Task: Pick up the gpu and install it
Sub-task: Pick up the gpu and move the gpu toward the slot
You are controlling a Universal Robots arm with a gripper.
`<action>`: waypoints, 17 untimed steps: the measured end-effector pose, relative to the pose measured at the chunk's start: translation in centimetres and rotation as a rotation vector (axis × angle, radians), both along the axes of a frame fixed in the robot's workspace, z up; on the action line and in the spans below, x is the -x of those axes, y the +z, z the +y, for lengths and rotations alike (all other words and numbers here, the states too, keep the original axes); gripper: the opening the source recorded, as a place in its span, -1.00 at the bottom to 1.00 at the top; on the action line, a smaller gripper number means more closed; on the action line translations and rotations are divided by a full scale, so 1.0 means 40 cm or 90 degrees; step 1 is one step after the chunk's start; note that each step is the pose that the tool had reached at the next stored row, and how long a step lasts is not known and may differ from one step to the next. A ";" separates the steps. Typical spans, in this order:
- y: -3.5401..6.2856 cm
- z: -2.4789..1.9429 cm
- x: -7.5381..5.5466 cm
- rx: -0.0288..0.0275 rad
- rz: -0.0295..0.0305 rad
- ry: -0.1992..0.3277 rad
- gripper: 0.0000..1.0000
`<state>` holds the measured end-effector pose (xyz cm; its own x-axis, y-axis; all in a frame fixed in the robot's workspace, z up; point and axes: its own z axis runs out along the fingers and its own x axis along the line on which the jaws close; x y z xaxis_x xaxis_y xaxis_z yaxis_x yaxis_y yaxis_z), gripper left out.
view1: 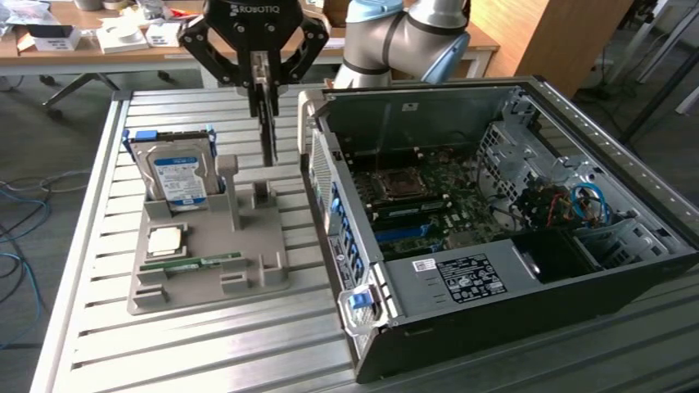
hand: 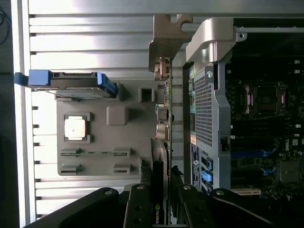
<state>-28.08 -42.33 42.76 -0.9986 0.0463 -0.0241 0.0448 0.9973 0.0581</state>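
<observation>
exterior view: gpu (view1: pixel 268 123) hangs clamped in the end effector (view1: pixel 260 75).

The table (view1: pixel 196 336) is ribbed bare metal with a silvery satin finish. The fixture tray (view1: pixel 208 286) is moulded grey plastic, smooth and dull. The hard drive (view1: pixel 180 176) carries a glossy blue-white label and blue plastic rails. The processor (view1: pixel 166 239) has a bright metal lid. The gpu (view1: pixel 268 131) is dark and matt, with a silvery metal bracket (hand: pixel 166 45). The computer case (view1: pixel 525 327) is dark and matt outside, bare grey sheet metal inside. The gripper (view1: pixel 262 82) links are matt black.
</observation>
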 end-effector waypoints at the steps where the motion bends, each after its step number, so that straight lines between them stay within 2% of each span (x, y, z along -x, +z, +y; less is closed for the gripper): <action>1: 0.000 0.000 -0.006 0.0001 0.0005 0.000 -0.47; 17: 0.000 0.000 -0.108 0.0000 0.0061 0.000 -0.47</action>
<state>-23.76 -42.33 42.76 -0.9988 0.0463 -0.0144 0.0454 0.9973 0.0577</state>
